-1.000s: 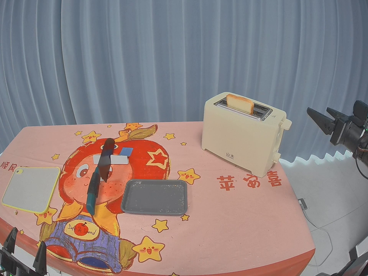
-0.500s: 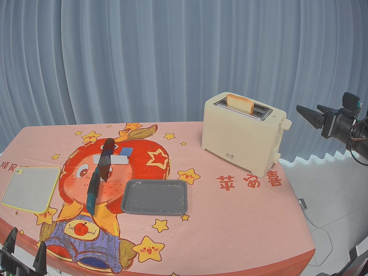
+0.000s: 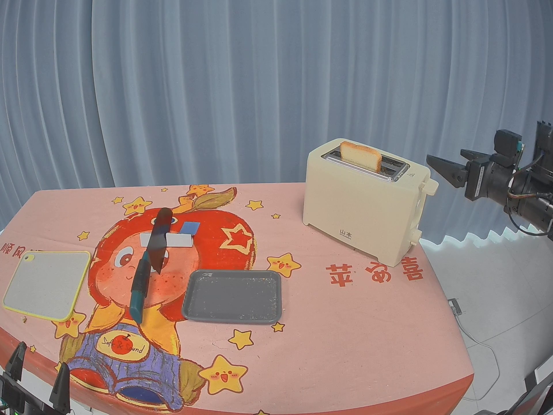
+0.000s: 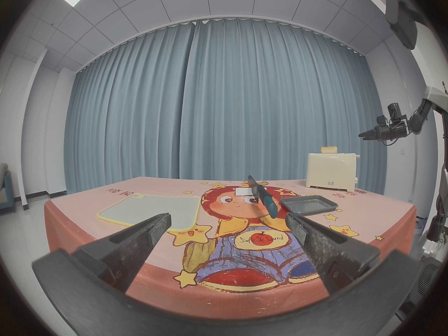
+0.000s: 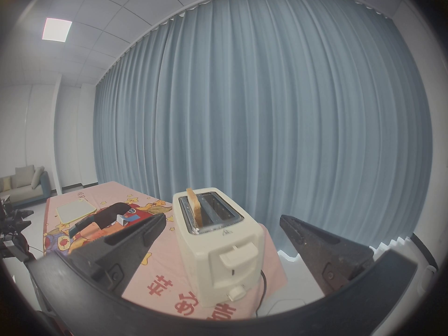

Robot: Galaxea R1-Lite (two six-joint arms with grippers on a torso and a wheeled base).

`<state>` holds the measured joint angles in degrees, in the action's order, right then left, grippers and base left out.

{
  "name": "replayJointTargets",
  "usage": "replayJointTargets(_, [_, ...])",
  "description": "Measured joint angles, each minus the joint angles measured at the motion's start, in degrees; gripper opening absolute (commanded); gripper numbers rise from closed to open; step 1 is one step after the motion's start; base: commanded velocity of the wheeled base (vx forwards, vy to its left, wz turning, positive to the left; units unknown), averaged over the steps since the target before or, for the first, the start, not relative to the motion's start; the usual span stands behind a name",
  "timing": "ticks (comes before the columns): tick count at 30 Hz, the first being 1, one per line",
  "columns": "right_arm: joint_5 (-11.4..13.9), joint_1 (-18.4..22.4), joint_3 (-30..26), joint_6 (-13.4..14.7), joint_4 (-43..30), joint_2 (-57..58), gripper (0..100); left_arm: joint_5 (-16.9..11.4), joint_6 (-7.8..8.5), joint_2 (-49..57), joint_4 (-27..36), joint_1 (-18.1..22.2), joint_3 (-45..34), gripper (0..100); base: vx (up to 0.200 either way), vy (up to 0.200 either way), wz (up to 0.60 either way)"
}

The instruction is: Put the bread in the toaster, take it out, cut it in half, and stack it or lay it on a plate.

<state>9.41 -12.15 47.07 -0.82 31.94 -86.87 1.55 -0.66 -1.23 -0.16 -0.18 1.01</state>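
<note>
Right gripper (image 3: pixel 446 161): hanging empty with jaws spread wide, off the right edge of the table (image 3: pixel 357 329), well apart from the toaster (image 3: pixel 363 208) and aiming toward its lever end. Judging by the bread (image 3: pixel 360 155) standing on edge in a toaster slot, top poking out, long axis lying along the slot toward the lever end: likely starting on the taking-out step. Next, probably calling for coming in over the slot, tilting down, closing across the slice's thin width on the exposed top and lifting straight up, clear of the slot walls.
</note>
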Motion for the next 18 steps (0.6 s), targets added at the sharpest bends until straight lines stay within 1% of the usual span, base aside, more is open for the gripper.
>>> replayJointTargets(18, [-0.5, -5.3, 12.3, -0.4, 0.1, -14.2, 100, 0.0, -0.02, 0.0, 0.0, 0.0, 0.0, 100, 0.0, 0.0, 0.0])
